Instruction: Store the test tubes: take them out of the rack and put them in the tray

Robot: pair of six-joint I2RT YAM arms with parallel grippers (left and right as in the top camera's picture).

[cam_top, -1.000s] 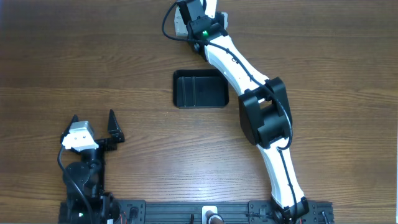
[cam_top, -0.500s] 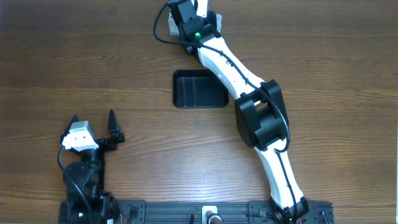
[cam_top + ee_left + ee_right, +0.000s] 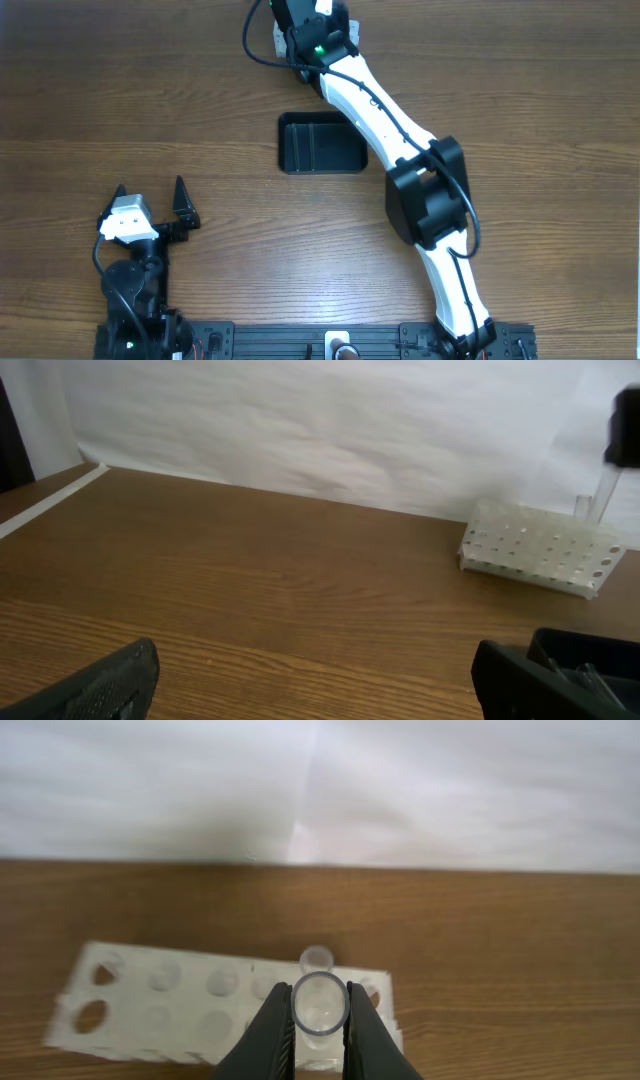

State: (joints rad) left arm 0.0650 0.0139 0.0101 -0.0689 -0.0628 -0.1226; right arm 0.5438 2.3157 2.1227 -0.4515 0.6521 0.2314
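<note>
The right end effector [image 3: 318, 1020] grips 1 test tube [image 3: 320, 998] over the rack [image 3: 150, 1010], so it is best lifted straight up until clear before swinging to the tray [image 3: 284, 145]; the left end effector [image 3: 152, 195] rests open.

Clear tube [image 3: 319, 1003] — upright above white rack [image 3: 180, 1012]; black tray [image 3: 310, 150]

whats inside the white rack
One test tube stands in the rack; its other visible holes look empty. The right gripper and its gripped tube hide the holes beneath.
</note>
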